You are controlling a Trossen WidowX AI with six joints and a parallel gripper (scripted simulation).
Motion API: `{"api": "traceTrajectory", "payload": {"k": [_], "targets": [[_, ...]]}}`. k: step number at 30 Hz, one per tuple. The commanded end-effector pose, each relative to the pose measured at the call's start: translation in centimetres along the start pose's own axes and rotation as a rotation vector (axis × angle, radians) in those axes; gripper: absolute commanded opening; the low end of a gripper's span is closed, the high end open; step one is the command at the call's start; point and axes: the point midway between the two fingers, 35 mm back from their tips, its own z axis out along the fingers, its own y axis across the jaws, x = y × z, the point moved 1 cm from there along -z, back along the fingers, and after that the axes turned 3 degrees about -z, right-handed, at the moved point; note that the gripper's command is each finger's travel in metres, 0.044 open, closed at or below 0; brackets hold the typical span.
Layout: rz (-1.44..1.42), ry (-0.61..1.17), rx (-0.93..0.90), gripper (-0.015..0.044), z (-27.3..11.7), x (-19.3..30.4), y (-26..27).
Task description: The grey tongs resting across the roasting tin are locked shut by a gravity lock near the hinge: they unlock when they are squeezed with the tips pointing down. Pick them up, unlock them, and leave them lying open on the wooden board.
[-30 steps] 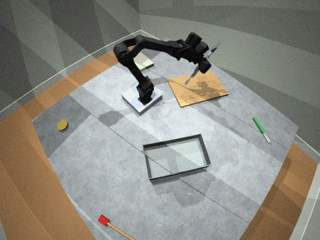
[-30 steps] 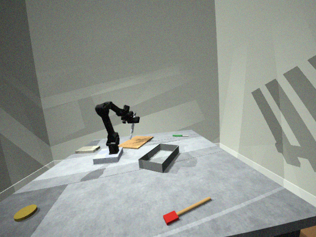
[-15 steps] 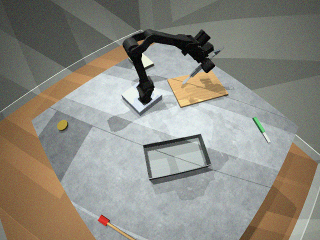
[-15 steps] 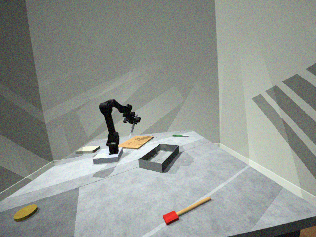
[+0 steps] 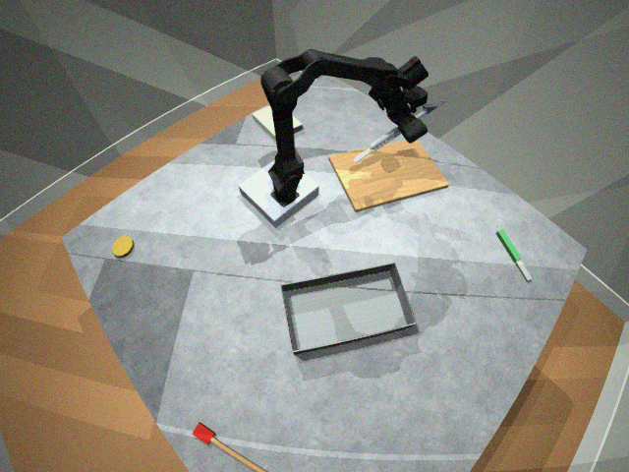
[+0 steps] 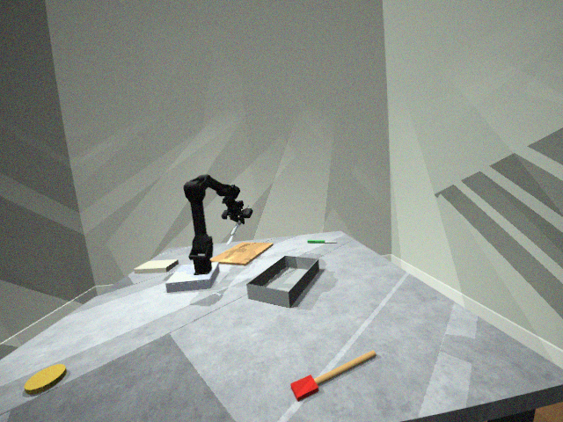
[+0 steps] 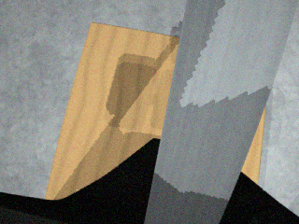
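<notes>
We see the gripper [image 5: 409,119] clamped on the grey tongs [image 5: 378,143], holding them in the air above the far edge of the wooden board [image 5: 388,175]. The tongs slant down from the fingers, tips lowest and just over the board's far left corner, hinge end poking out behind the gripper. Whether the tips touch the wood we cannot tell. The roasting tin [image 5: 349,308] sits well apart, nearer the camera.

I can read no text, label, brand, number or sign anywhere I look: nothing is printed on the things lying on the surface or on the walls.
</notes>
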Motion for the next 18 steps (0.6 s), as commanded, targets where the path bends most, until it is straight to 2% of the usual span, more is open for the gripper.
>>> {"api": "traceTrajectory", "payload": {"k": [1, 18], "targets": [[0.006, 0.04, -0.008, -0.015, 0.0, -0.37, 0.02], [0.009, 0.284, -0.024, -0.015, 0.75, -0.03, -0.05]]}}
